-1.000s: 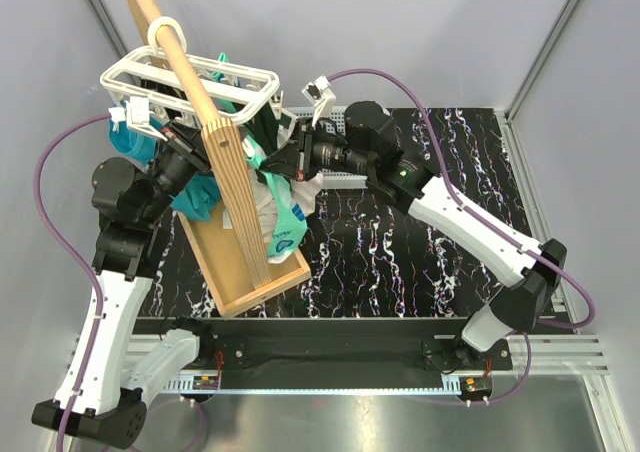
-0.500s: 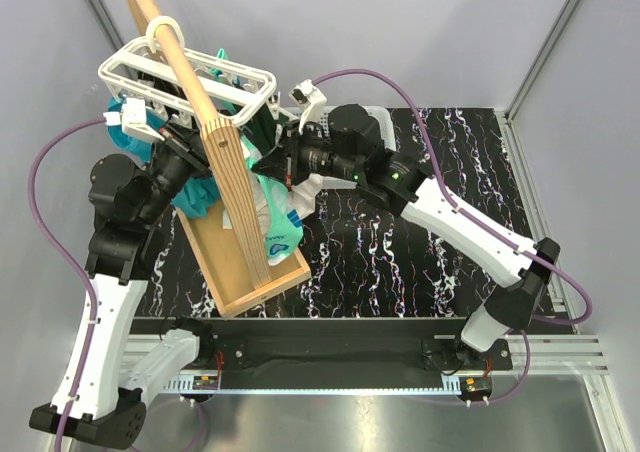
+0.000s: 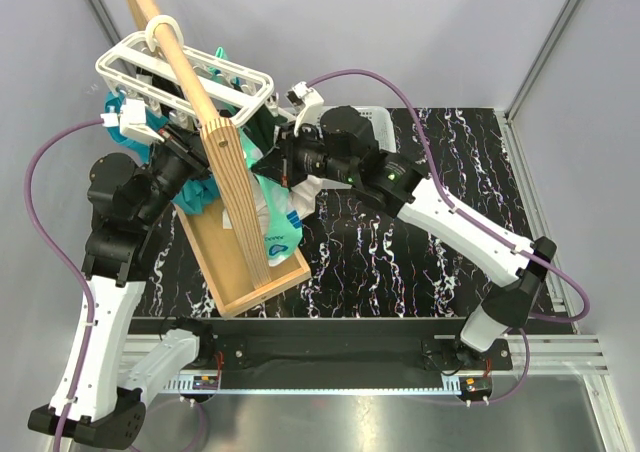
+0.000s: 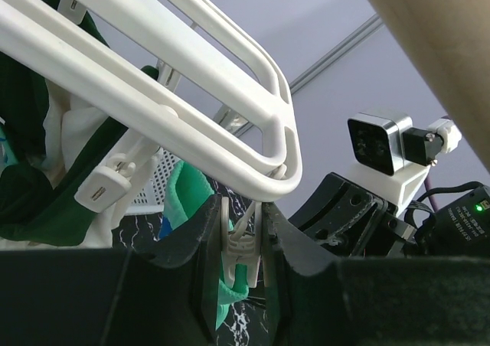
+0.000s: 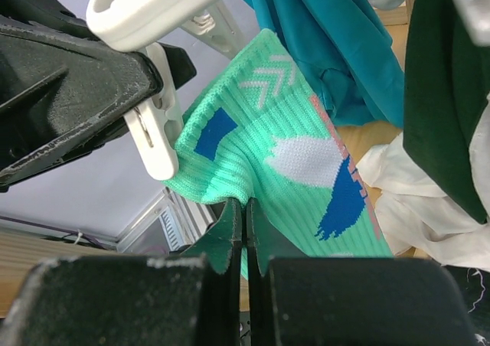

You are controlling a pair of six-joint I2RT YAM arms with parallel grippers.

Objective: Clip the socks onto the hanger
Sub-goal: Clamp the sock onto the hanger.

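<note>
The white hanger [image 3: 190, 72] hangs by its hook loop on a wooden pole. In the left wrist view its frame [image 4: 191, 109] runs overhead. My left gripper [image 4: 243, 225] is shut on one white clip [image 4: 243, 246] under the frame's corner and squeezes it. My right gripper [image 5: 245, 207] is shut on the edge of a mint green sock [image 5: 283, 147] with blue and white patches. It holds the sock's edge up against that clip [image 5: 153, 135]. In the top view my right gripper [image 3: 268, 162] is just right of my left gripper [image 3: 183, 137]. The rest of the sock [image 3: 283, 227] hangs lower.
The pale wooden pole [image 3: 170, 42] and its slatted stand [image 3: 245, 262] stand at the left. A teal cloth [image 5: 337, 47], a dark green garment [image 5: 444, 93] and a white cloth [image 5: 413, 200] hang close by. A grey mesh basket [image 3: 370, 117] sits behind the right arm.
My right gripper has turned slightly with the sock in it. The hanger and my left gripper have shifted slightly up and left.
</note>
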